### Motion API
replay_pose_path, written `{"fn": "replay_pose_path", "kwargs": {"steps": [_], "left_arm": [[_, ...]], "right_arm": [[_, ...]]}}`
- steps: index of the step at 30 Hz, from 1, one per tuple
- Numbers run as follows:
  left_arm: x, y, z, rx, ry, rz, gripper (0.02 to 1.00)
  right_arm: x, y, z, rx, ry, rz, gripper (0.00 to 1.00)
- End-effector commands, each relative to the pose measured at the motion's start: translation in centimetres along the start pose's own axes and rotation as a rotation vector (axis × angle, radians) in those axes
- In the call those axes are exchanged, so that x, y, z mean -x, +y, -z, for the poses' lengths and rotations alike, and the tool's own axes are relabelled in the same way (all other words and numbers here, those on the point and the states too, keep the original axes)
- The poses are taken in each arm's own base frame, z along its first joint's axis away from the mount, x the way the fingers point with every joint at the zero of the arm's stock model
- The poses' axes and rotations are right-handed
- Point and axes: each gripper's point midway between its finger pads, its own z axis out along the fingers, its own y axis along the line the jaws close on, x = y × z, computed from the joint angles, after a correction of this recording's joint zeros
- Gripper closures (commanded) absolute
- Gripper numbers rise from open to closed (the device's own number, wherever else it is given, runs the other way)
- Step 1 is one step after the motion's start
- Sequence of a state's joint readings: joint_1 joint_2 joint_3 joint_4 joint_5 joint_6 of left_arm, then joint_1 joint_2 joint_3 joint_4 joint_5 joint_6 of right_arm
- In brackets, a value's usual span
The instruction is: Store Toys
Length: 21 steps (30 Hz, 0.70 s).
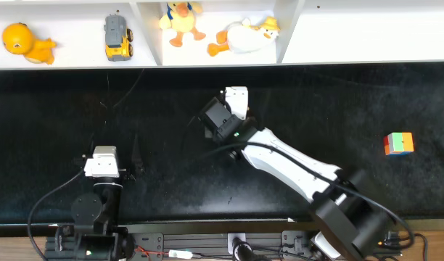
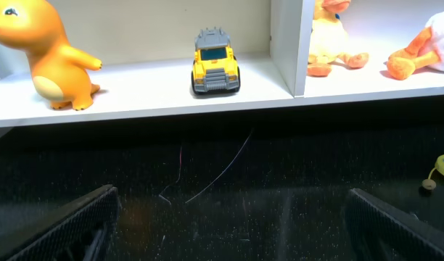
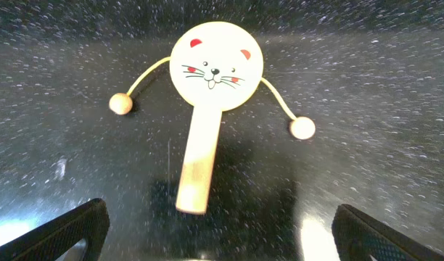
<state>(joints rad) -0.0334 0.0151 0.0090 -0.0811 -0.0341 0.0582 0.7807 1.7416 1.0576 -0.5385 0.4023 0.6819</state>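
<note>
Right wrist view has the right gripper (image 3: 220, 212) with its two dark fingers spread wide, holding nothing, both cut off by the frame edge. Between them and just beyond lies the rattle drum (image 3: 206, 109), flat on the black worktop (image 1: 352, 101). It is one pale wooden disc painted with a cat face, red ears and whiskers, on a straight handle whose end points toward the gripper. Two round beads (image 3: 120, 104) hang on thin cords, one at each side.

From above, the right arm's wrist sits over the rattle and hides it. The left gripper (image 2: 229, 203) is likewise spread open and holds nothing, near its own base, well apart from the rattle.

One multicoloured cube (image 1: 398, 143) stands far to the right on the worktop. The white shelf (image 1: 207, 59) holds four toys: one orange figure (image 1: 26, 42) and one yellow truck (image 1: 117, 38) in one compartment, one yellow plush duck (image 1: 182, 22) and one white plush duck (image 1: 245, 35) in the next, the white one lying on its side.
</note>
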Motion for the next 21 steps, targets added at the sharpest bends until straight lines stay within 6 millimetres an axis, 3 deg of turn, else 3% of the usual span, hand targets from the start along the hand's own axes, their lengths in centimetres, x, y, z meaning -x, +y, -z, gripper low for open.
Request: {"fn": "replay_pose_path", "kwargs": {"steps": [1,9,12,21], "left_arm": [[0.2,-0.3,0.1,-0.015,-0.01,0.013,0.02],[0.2,-0.3,0.1,-0.015,-0.01,0.013,0.02],[0.2,-0.3,0.1,-0.015,-0.01,0.013,0.02],[0.2,-0.3,0.1,-0.015,-0.01,0.013,0.02]], "right_arm": [[0.1,0.3,-0.7,-0.021,-0.005,-0.023,0.027],[-0.9,-0.1,-2.2,-0.059,0.02,-0.017,0.069],[-0.8,0.0,-2.5,-0.062,0.009,-0.018,0.218],[0.1,0.8,-2.5,-0.032,-0.028,-0.038,0.516]]}}
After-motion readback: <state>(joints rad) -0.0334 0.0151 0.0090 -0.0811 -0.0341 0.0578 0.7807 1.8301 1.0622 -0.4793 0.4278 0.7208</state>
